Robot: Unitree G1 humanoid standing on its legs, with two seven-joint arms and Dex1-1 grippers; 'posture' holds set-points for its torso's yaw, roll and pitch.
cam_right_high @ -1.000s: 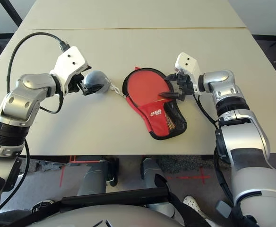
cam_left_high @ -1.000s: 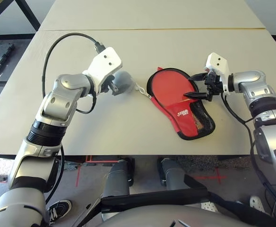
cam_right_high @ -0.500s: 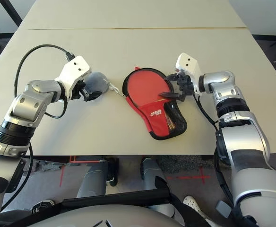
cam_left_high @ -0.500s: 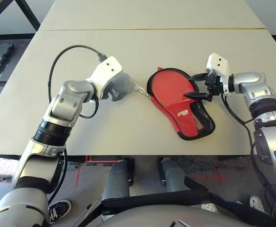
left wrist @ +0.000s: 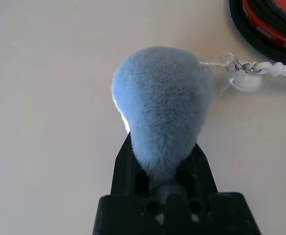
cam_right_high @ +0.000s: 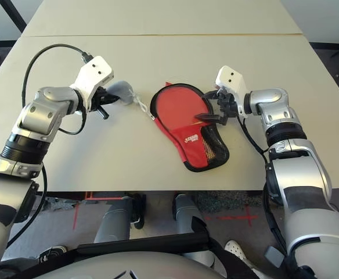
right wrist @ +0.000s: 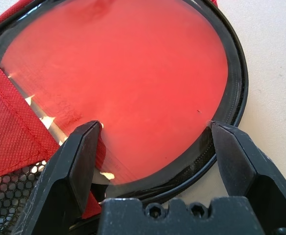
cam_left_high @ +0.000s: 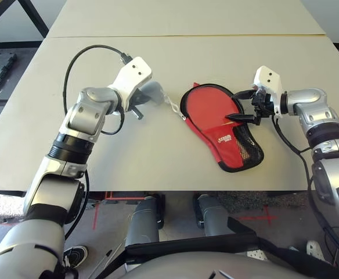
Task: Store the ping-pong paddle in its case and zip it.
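The ping-pong paddle [right wrist: 118, 83] lies inside the case [cam_left_high: 230, 148], its round red face showing through the clear window of the round end; its handle is hidden under the red flap toward the narrow end. The right gripper [cam_left_high: 239, 117] rests on the right side of the case with its two black fingers [right wrist: 77, 161] spread wide, one on the clear window by the flap's hem, the other against the black zip rim, holding the case steady. The left gripper [left wrist: 160, 164] is clamped on a blue-grey plush ball [left wrist: 160, 103], squeezing its base between the fingers. From the ball a short white chain [left wrist: 275, 68] runs to the case's rim, where it meets the black zip edge.

The case lies flat on the pale table [cam_left_high: 175, 58], round end away from the robot, narrow end with its black mesh pocket [cam_left_high: 248, 145] and small white logo [cam_left_high: 224, 139] toward the robot. The ball sits to the left of the case, near it but apart.

Count: one paddle, one case, one plush ball, two grippers.
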